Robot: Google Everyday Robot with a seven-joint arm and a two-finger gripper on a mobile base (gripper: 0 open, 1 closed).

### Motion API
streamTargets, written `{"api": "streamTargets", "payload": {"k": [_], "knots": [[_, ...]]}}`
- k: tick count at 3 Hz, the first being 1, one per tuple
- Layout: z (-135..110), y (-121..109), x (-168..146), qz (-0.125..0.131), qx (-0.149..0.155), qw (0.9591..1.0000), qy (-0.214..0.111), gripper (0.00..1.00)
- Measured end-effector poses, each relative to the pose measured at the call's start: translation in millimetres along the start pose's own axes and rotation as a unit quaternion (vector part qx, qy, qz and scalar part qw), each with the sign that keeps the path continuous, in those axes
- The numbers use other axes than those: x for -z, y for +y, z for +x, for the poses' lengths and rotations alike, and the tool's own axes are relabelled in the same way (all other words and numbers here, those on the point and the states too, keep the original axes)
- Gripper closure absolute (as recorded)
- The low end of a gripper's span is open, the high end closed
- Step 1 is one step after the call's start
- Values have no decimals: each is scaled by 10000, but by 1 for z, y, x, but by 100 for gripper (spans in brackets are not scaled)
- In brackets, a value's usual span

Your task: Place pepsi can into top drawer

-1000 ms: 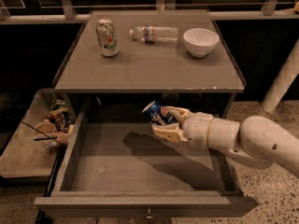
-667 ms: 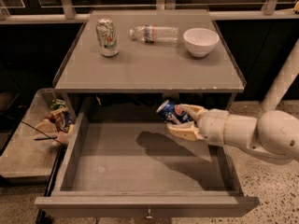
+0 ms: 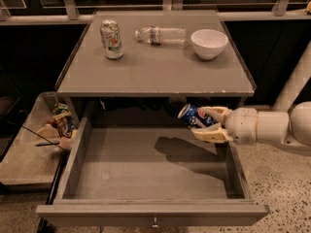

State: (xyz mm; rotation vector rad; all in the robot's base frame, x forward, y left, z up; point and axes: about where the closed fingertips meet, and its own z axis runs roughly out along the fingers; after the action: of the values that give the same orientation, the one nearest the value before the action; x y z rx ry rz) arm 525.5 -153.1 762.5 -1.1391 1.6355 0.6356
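Observation:
The top drawer [image 3: 146, 178] is pulled wide open below the grey tabletop, with a flat grey bottom, low side walls and a small metal knob [image 3: 155, 223] on its front. The pepsi can [image 3: 192, 115] is dark blue with a silver end, tilted on its side. My gripper [image 3: 206, 122] is shut on the can and holds it above the drawer's back right corner, close to the right wall. The white arm reaches in from the right edge. The can's shadow falls on the drawer bottom.
On the tabletop [image 3: 155, 69] stand a green-and-white can [image 3: 112, 39], a clear plastic bottle [image 3: 160, 34] lying on its side and a white bowl [image 3: 209, 43]. A low tray [image 3: 29, 154] with snack bags [image 3: 58, 125] sits left of the drawer.
My gripper with the pepsi can has moved to the right, from over the drawer's back middle toward its right wall. The arm has drawn back to the right.

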Motion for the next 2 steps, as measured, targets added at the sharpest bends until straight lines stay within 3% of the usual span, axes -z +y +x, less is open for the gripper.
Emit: {"api": "streamTargets", "payload": {"k": [1,2], "knots": [[-4,13,1,-284,24,9996,-35,100],[-7,11,-5,-438,115,9985,310,100]]}}
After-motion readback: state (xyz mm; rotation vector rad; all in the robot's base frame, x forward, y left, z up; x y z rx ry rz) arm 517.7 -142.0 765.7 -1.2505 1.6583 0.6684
